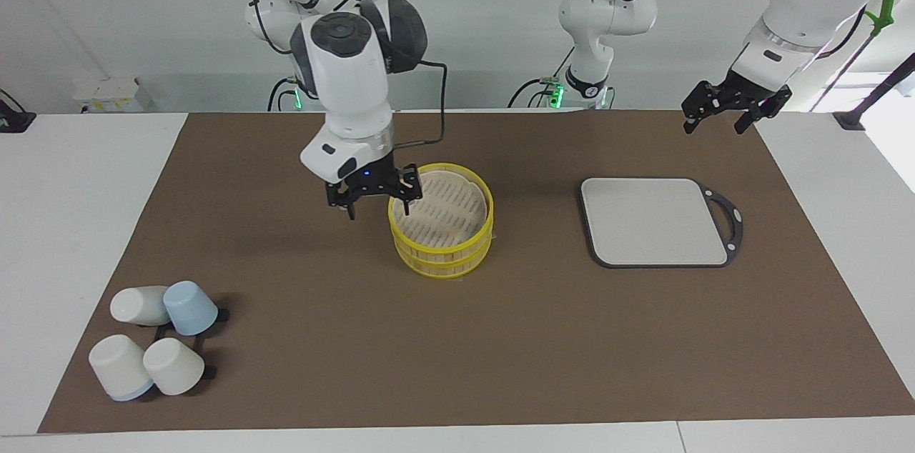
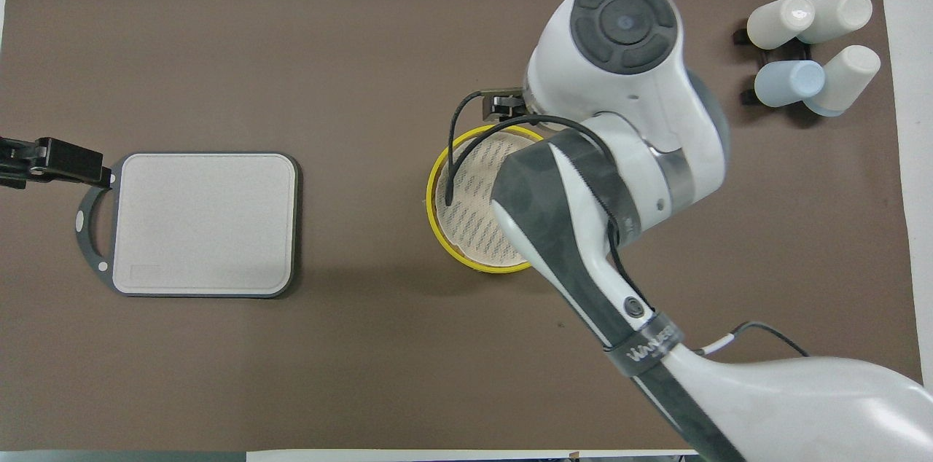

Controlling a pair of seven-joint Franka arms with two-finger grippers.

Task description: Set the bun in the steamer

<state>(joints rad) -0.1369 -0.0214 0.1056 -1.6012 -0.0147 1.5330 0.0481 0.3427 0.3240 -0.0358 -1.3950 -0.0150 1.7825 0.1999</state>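
**Right hand high beside the steamer, bun out of sight**

Starting at the robots' end: the left hand [image 1: 717,117] hangs in the air over the edge of the worktop [image 1: 500,353] at the left arm's end. Its fingers are spread and it carries nothing, so this arm waits. Just farther out lies the grey board [image 1: 654,221], bare on top.

Now the action. The right hand [image 1: 377,206] is high above the table beside the steamer [image 1: 443,253], on the side toward the right arm's end. The fingers look parted, with nothing plainly between them. And the bun? I cannot find it. The slatted floor that shows is bare, and from above the arm covers much of the basket.

My read is that the bun will be light and soft, and easily dented or stuck to the fingers. It wants a gentle pinch across its short sides and a low release.

Farthest out, toward the right arm's end, four cups [image 1: 154,346] are clustered.
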